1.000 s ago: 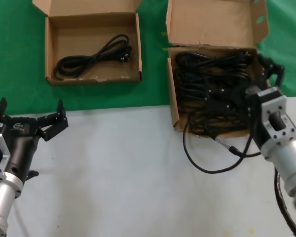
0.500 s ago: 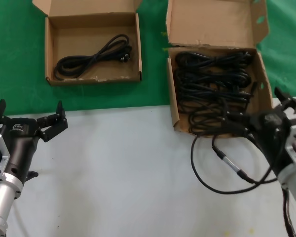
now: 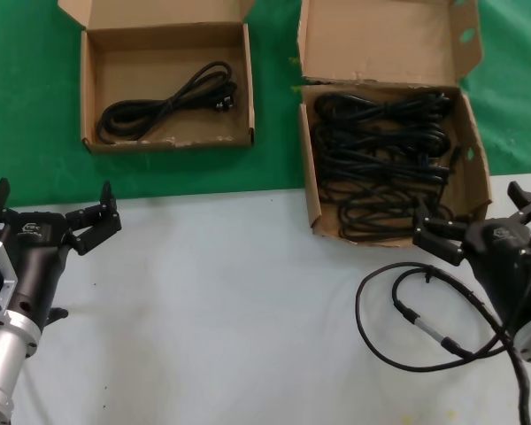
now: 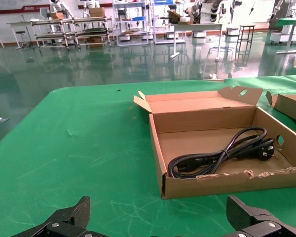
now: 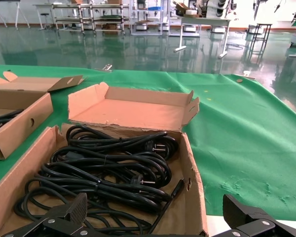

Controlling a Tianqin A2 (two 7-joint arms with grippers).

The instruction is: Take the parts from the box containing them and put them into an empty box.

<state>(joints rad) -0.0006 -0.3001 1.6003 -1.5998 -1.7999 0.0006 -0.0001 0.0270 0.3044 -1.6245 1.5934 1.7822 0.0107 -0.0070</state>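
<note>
Several coiled black power cords (image 3: 380, 159) fill the larger cardboard box (image 3: 308, 177) at the back right; they also show in the right wrist view (image 5: 108, 168), inside its walls (image 5: 192, 197). The smaller box (image 3: 87, 97) at the back left holds one cord (image 3: 164, 106), which lies along its floor (image 4: 222, 155) behind the frayed front wall (image 4: 207, 185). My right gripper (image 3: 472, 217) (image 5: 156, 207) hovers open and holds nothing, just in front of the larger box's near right corner. My left gripper (image 3: 53, 202) (image 4: 159, 210) waits open over the white table at the near left.
A thin black cable with a silver connector (image 3: 422, 325) loops over the white table beside my right arm. The smaller box stands on green cloth (image 3: 35, 106) beyond the table's white part (image 3: 221, 310); the larger one reaches over the white part. Each lid flap lies folded open at the back.
My right gripper has drawn back out of the larger box toward the near right, holding nothing. The thin cable has slid nearer with it. The left arm has not moved.
</note>
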